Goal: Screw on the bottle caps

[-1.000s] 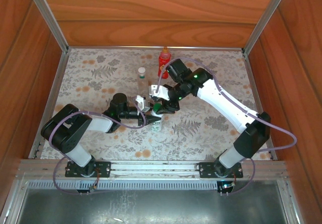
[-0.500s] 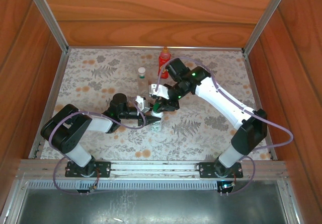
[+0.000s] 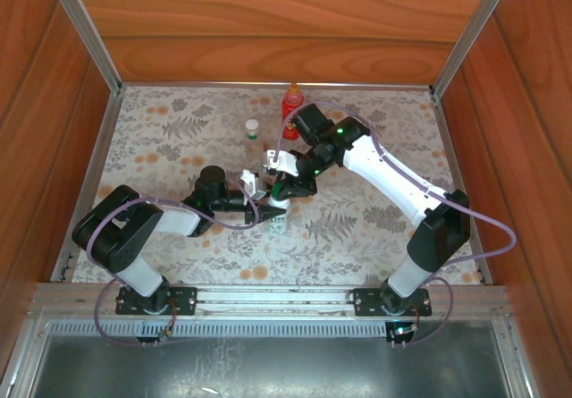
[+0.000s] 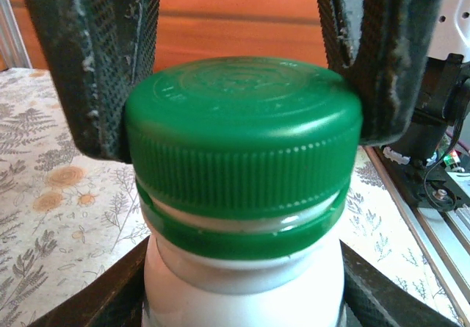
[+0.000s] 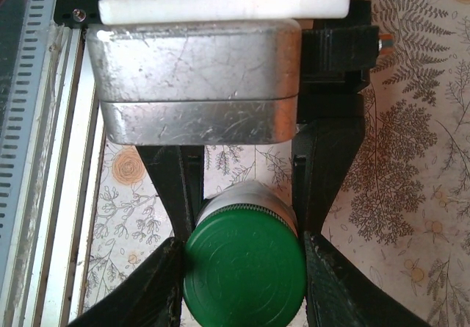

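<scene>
At mid-table, left tool point(image 3: 270, 212) tight round white bottle point(image 4: 242, 286), right tool point(image 5: 244, 279) snug on green cap point(image 4: 242, 136); red bottle point(image 3: 291, 105) beyond.

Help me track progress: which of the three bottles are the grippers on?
The white bottle with the green cap, at the front; the red bottle and clear bottle stand apart farther back.

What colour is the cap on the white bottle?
The cap is green, with a ribbed side; the left wrist view shows it best.
</scene>
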Robot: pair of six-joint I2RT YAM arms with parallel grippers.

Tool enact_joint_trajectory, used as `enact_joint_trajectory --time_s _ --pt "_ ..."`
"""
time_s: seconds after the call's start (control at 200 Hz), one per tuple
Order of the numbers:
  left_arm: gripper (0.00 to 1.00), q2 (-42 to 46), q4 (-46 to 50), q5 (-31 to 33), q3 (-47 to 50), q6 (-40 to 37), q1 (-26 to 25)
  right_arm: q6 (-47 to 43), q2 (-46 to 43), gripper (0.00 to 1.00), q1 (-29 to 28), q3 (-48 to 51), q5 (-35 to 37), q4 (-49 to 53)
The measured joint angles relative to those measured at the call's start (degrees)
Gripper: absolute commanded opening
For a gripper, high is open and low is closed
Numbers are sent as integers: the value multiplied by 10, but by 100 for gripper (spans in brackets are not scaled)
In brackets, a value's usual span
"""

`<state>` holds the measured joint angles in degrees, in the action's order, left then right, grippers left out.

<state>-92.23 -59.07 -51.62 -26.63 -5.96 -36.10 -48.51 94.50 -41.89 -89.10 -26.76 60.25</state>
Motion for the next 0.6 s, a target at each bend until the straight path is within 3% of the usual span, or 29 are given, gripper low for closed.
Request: enact_joint_trajectory --time_s 0.135,0.28,0.39,0.515,0.6 --pt "53 7 5 46 0 -2 0 67 -7 19 0 9 23 -28" --pt "53 11 16 107 -8 -10 -1 247 -25 14 -6 28 92 -85" --pt "53 11 27 146 -18 -18 -3 396 -32 1 -24 33 169 -109" --pt "53 8 32 159 -24 -22 -6 548 -43 9 -39 44 224 -123" --pt "53 5 30 158 -25 -26 -9 591 -51 26 -43 52 237 -125"
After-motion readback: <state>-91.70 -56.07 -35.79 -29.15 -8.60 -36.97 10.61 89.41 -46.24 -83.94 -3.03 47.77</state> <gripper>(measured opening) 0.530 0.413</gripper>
